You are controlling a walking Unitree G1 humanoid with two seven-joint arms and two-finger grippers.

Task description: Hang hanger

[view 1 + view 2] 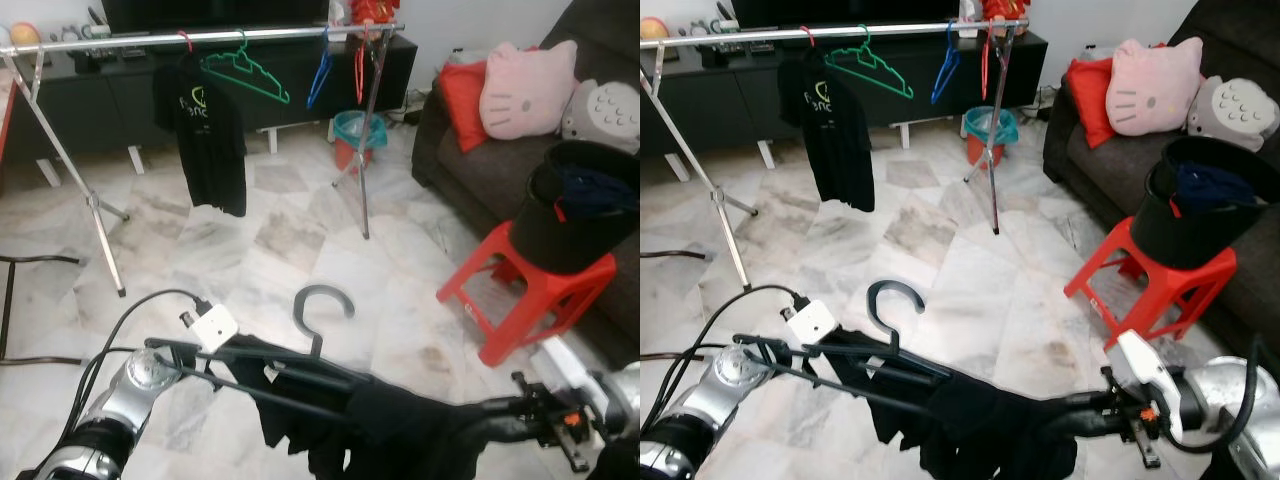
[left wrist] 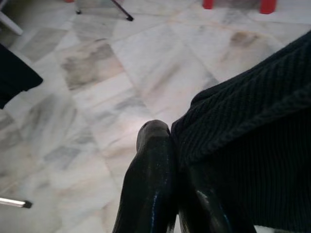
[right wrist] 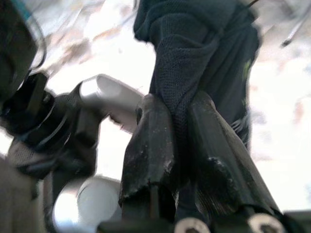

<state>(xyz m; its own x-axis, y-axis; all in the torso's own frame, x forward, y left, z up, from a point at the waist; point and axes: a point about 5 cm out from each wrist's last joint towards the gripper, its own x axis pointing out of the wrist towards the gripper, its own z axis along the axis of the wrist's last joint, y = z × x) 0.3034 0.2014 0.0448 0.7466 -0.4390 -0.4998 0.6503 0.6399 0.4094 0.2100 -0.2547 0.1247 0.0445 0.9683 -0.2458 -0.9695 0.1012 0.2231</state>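
Hanger [image 1: 322,320]: stiff hook, carrying limp dark garment [image 1: 985,420]; light, swaying.
Left gripper [image 2: 167,145]: pinching the fabric.
Right gripper [image 3: 177,116]: clamping the cloth.
Hold: gripping nearer the hook would steady it.

open marble floor [image 1: 300,250] ahead, clothes rack [image 1: 200,38] beyond, red stool [image 1: 530,290] right

The black t-shirt [image 1: 203,135] hanging on the rack carries a pale printed logo, too small to read.
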